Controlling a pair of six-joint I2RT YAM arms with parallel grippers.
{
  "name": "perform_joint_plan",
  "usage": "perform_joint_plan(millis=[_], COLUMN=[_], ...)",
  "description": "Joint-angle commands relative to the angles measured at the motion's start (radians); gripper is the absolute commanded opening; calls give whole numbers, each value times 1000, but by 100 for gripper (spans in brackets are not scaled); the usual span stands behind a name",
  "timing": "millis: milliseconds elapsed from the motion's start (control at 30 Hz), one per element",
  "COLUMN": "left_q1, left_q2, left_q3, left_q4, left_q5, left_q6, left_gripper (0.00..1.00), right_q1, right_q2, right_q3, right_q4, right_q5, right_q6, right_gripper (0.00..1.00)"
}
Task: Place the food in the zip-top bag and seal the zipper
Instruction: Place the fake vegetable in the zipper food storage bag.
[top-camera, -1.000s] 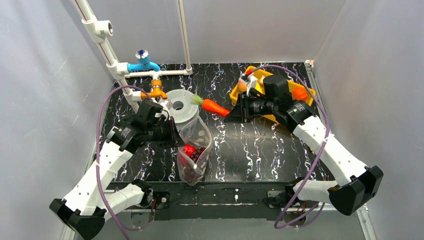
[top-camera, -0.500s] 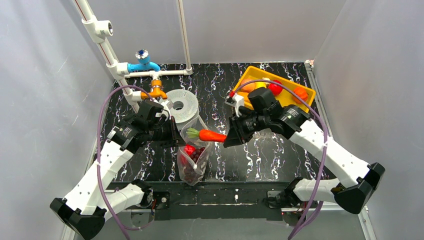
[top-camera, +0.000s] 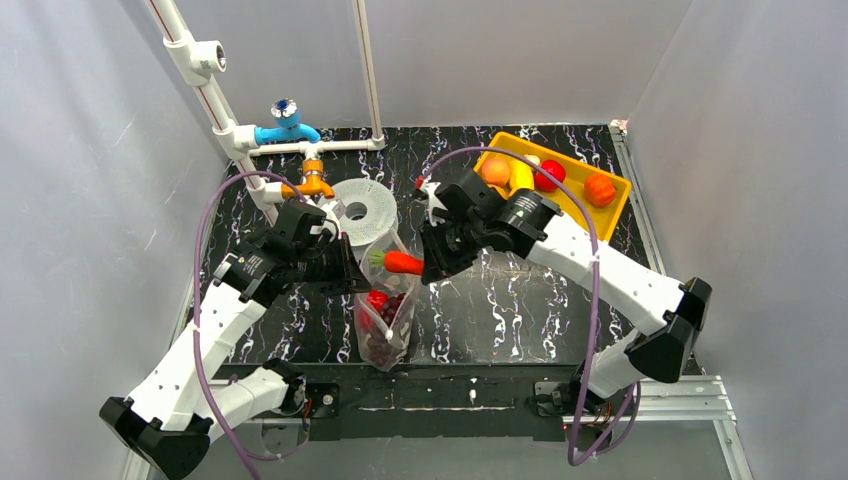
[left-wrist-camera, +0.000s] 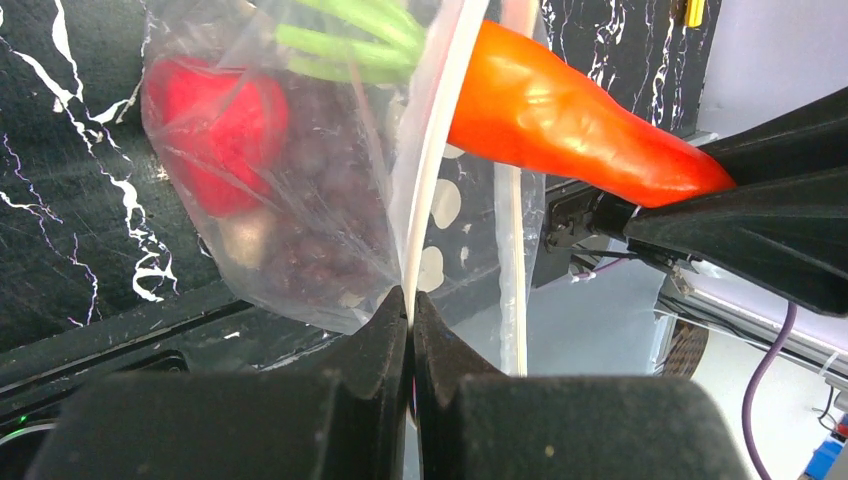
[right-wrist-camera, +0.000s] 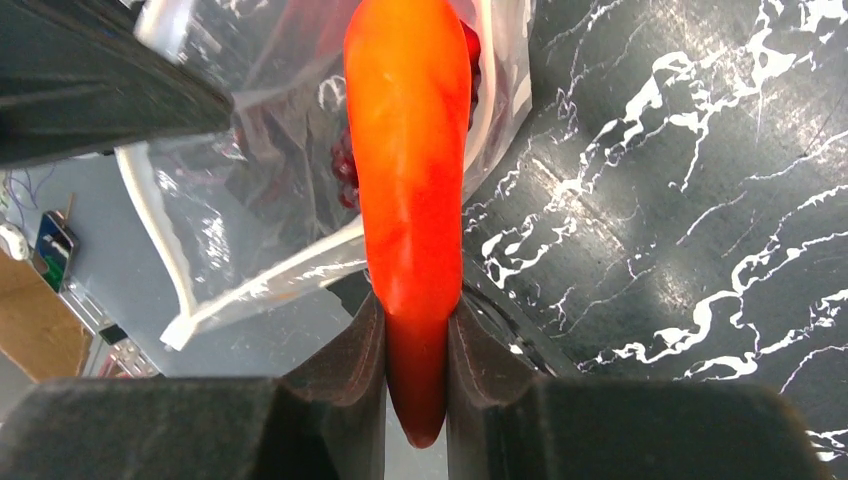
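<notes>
The clear dotted zip-top bag (top-camera: 385, 305) hangs open at mid table, with a red fruit (left-wrist-camera: 215, 130) and dark grapes (left-wrist-camera: 320, 200) inside. My left gripper (top-camera: 345, 272) is shut on the bag's mouth edge (left-wrist-camera: 420, 220) and holds it up. My right gripper (top-camera: 425, 265) is shut on the narrow end of an orange carrot (top-camera: 402, 263). The carrot's green top pokes into the bag mouth (left-wrist-camera: 350, 30). The carrot (right-wrist-camera: 410, 170) points down into the bag in the right wrist view. The pale zipper strip (right-wrist-camera: 260, 290) runs along the mouth.
A yellow tray (top-camera: 610, 215) at the back right holds a peach (top-camera: 495, 171), a red fruit (top-camera: 548, 175), an orange pepper (top-camera: 599, 189) and a yellow piece. A grey ring-shaped spool (top-camera: 362, 212) lies behind the bag. White pipes with a blue fitting (top-camera: 285, 130) stand at the back left.
My right arm has carried the carrot from near the tray leftward to the bag mouth, and its green top has entered the bag. The left gripper has stayed shut on the bag's edge.
</notes>
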Motion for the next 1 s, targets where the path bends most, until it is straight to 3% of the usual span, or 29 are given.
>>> perform_joint_plan(millis=[0,100,300,567,767,967], left_q1=[-5,-5,-5,-5,-5,-5], left_q2=[-14,-18,-20,-28,-19,-24], left_q3=[1,-2,-5,-14,-2,2], left_q4=[-1,-1,-4,-5,-1,-9], left_q5=[18,18,18,15,21,20], left_q6=[1,1,4,2,4,3], left_gripper=[0,0,0,0,0,0], right_q1=[35,51,79,88,109,118], right_q2=[56,98,169,230,246,277], right_q3=[144,200,262,341,399,425], right_q4=[-23,-40,-65,-205,-164,-80], right_q5=[84,83,73,223,179,-5], right_q6=[43,42,43,12,21,29], right_gripper=[22,28,30,35,45,49])
